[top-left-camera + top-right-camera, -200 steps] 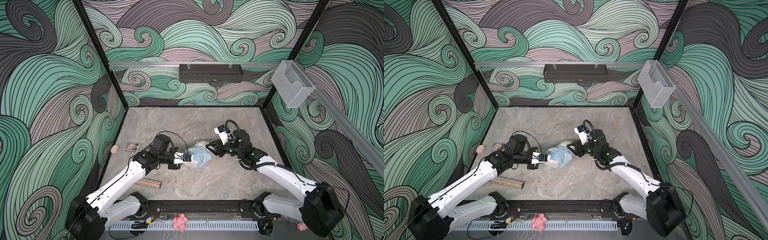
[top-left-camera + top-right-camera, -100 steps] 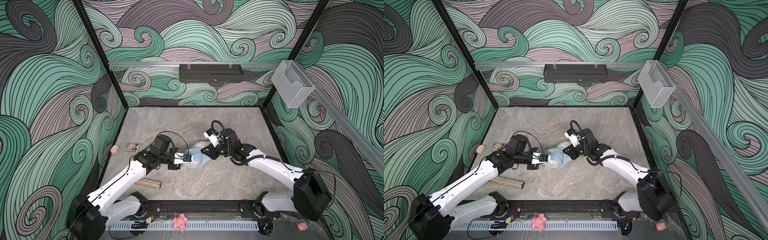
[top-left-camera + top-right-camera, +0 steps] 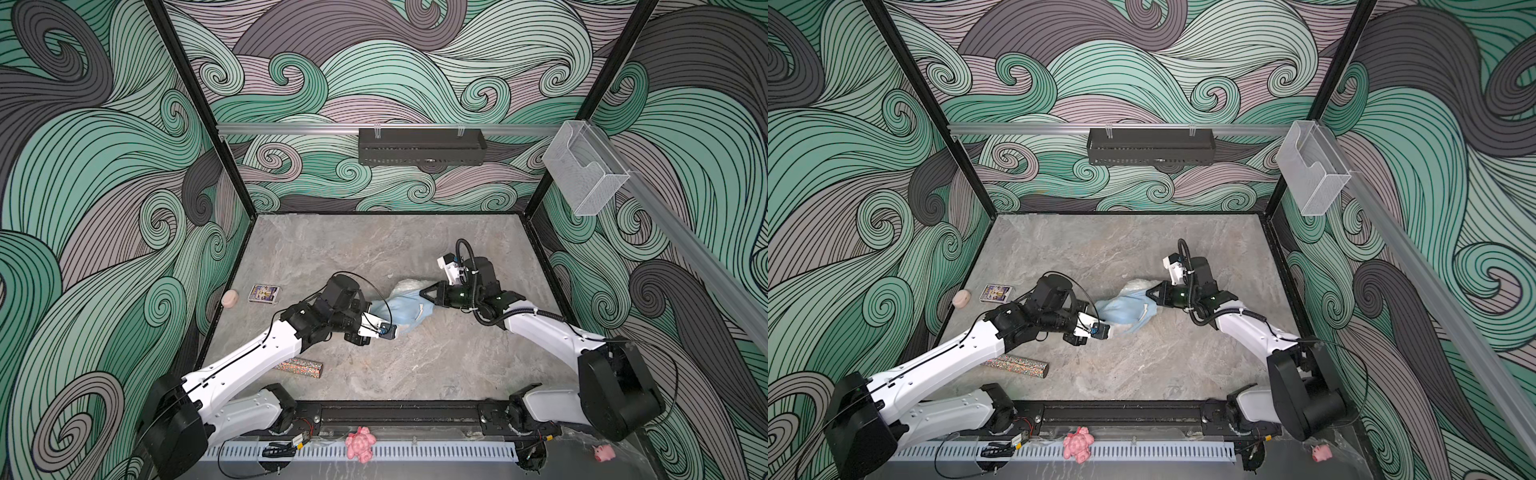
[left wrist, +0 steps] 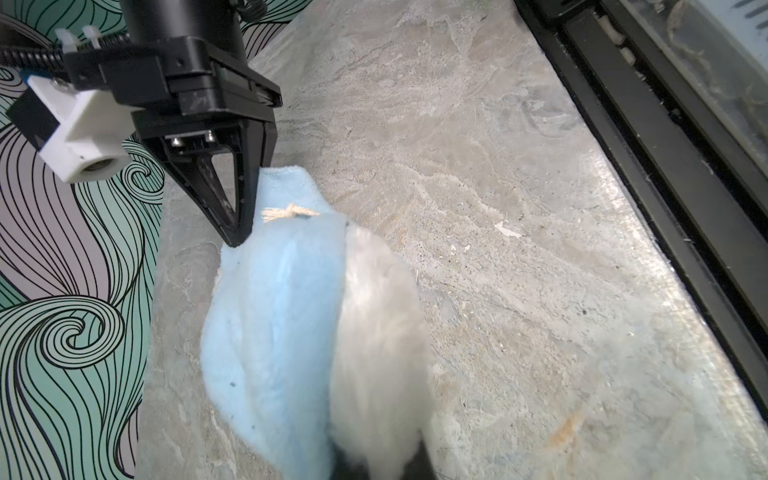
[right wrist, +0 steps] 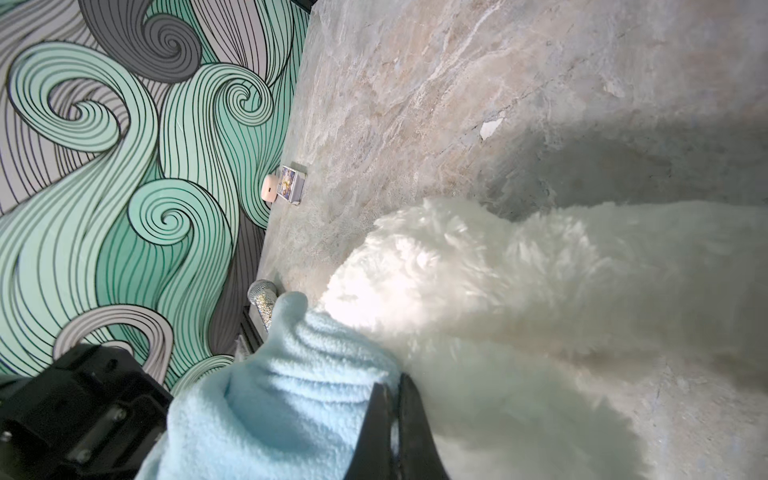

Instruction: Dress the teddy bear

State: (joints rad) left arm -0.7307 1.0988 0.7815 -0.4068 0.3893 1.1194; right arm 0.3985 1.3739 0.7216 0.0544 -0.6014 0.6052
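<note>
left gripper [image 3: 368,308]: I see its fingers together, clamped on the bear's white fur.
right gripper [image 4: 240,237]: fingers pinched on the fleece's far edge.
bear [image 5: 498,270]: between both fingertips, partly inside the fleece.

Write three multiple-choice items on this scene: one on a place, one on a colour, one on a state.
1. Where does the glitter tube lie?
A. by the left arm
B. against the back wall
C. in the clear wall bin

2. What colour is the garment on the teddy bear?
A. red
B. light blue
C. black

3. How does the right gripper stand?
A. wide open above the table
B. shut on the garment
C. out of view

Key:
1 A: in both top views the tube lies right beside the white forearm.
2 B: the fleece is pale blue in every view.
3 B: the left wrist view shows it pinched on the fleece's edge.
</note>
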